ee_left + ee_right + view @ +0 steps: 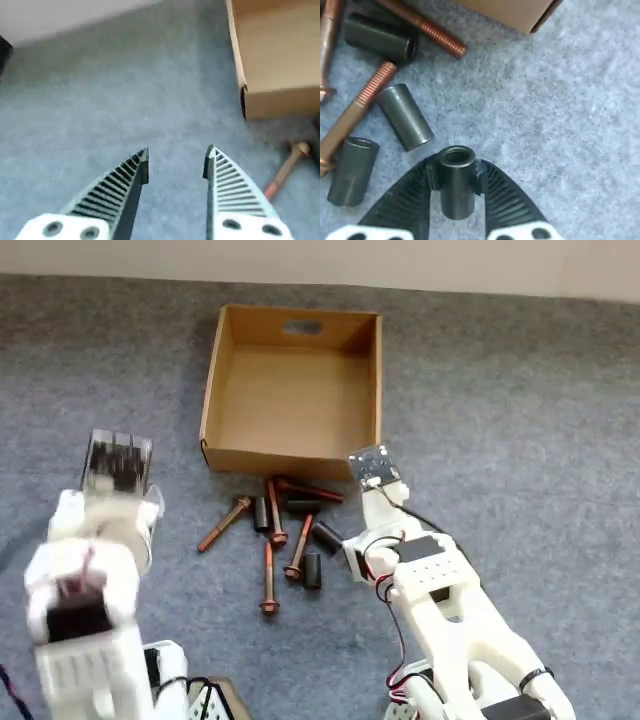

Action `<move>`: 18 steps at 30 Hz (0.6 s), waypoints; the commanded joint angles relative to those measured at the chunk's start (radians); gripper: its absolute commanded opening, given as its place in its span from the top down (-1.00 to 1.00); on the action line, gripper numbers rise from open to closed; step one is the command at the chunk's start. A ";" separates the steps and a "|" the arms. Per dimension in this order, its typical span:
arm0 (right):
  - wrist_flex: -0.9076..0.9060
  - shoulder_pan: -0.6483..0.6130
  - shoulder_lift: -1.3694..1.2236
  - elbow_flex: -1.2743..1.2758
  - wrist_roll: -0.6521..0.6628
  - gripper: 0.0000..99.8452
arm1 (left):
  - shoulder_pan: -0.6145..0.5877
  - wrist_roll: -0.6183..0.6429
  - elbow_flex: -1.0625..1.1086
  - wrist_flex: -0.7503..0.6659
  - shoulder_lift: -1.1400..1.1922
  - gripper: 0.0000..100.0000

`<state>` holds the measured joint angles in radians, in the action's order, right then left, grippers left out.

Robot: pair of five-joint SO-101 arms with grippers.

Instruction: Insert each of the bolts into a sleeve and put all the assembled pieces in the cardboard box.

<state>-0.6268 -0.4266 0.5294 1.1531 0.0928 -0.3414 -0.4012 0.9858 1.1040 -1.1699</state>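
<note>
- Gripping a smooth, dark cylindrical sleeve (456,190) in the ribbed right gripper (456,165).
- Splaying serrated, pointed tips of the left gripper (177,152) apart above fuzzy grey carpet (100,90).

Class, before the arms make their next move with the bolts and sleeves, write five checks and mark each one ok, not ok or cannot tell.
1. The sleeve clamped in the right gripper: ok.
2. The left gripper open to take a bolt: ok.
3. A bolt held for insertion: not ok; the bolt at the pile's edge lies on the carpet.
4. The cardboard box open on top: ok.
5. The held sleeve's bore clear: cannot tell, it is dark inside.
</note>
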 commanded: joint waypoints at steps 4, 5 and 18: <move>0.015 -0.002 0.030 -0.001 -0.006 0.99 | 0.153 0.012 -0.377 0.219 0.716 0.61; 0.015 -0.002 0.030 -0.001 -0.006 0.99 | 0.176 0.012 -0.410 0.224 0.776 0.61; 0.015 -0.002 0.030 -0.001 -0.002 0.99 | 0.341 0.117 -0.618 0.083 1.164 0.61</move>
<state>-0.6268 -0.4266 0.5294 1.1531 0.0928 -0.0253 -0.2954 0.4089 1.2513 -0.0514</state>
